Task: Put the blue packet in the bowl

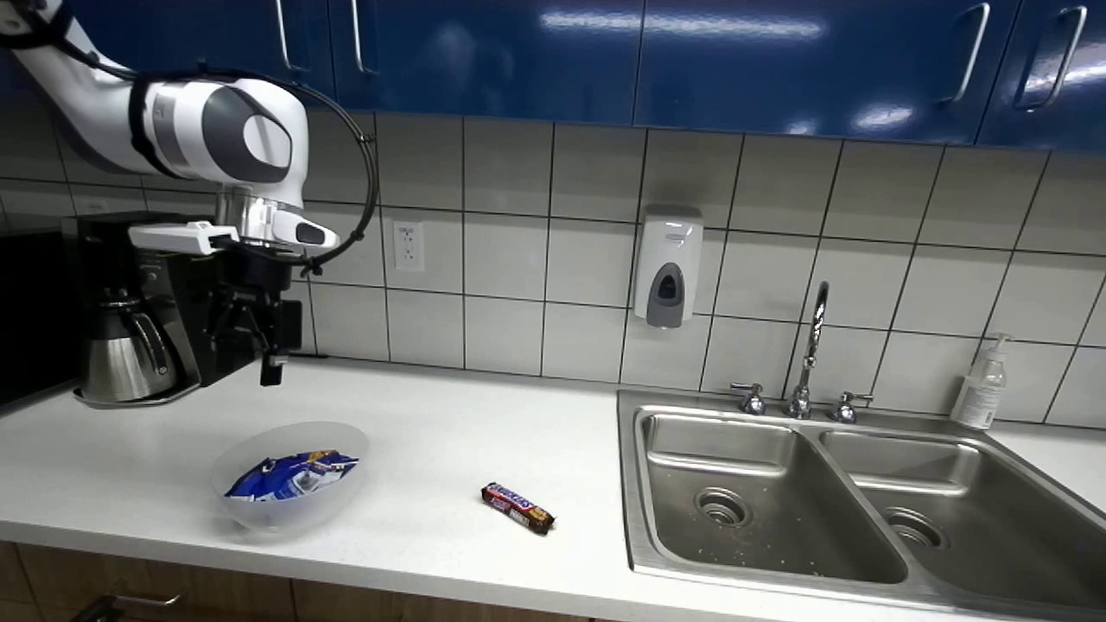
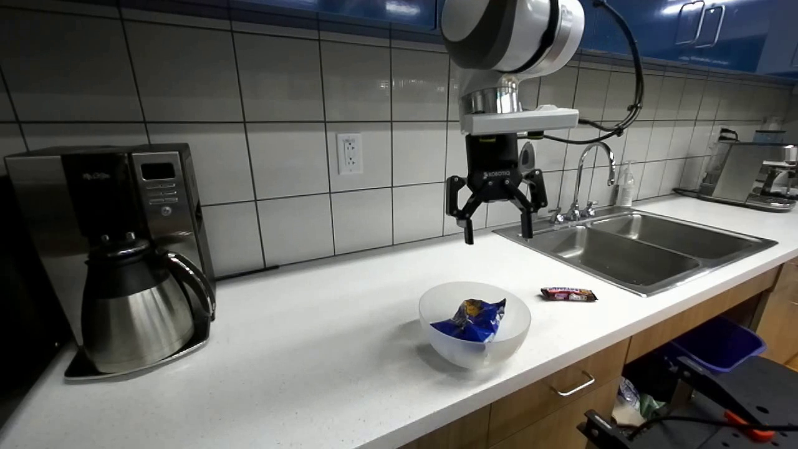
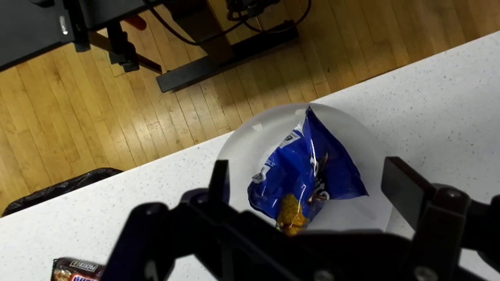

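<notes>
Inside the frosted bowl point(image 2: 469, 357) lies the blue Doritos packet point(image 2: 475, 323), with the Robotiq gripper point(image 2: 497, 237), jaws spread, at twelve o'clock and, in an exterior view, a Snickers bar point(image 1: 517, 508) at three.

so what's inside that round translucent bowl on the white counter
A crinkled blue snack packet with white markings lies inside the bowl. The patch of bowl beneath it is covered, so anything under there cannot be seen.

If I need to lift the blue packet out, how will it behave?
The blue packet will likely fold and crumple, since its film is creased. Its glossy surface may slip under a light grip. Sitting in the curved bowl, it could slide if nudged.
</notes>
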`<state>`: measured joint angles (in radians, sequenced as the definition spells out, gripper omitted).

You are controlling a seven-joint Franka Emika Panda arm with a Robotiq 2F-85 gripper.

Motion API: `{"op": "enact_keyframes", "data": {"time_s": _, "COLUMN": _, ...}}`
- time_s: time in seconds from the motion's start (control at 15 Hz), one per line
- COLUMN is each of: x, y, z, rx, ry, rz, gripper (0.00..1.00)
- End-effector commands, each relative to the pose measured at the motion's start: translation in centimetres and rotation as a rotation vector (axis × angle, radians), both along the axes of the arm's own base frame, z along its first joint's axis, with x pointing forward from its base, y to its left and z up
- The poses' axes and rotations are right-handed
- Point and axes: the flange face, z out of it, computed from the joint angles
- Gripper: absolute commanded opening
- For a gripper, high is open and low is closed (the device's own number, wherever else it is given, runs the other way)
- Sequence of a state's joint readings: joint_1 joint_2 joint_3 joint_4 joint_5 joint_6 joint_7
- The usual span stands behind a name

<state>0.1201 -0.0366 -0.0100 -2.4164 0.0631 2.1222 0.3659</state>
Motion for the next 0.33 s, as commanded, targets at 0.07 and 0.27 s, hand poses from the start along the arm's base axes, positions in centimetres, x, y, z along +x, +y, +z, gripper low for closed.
{"op": "enact_keyframes", "data": {"time_s": 0.07, "x": -2.0, "y": 0.1, "z": 0.6, "rx": 0.003, "ry": 0.008, "rz": 0.004, "gripper": 1.00}}
{"op": "enact_keyframes", "data": {"time_s": 0.27, "x": -2.5, "y": 0.2, "z": 0.7, "rx": 0.003, "ry": 0.008, "rz": 0.008, "gripper": 1.00}}
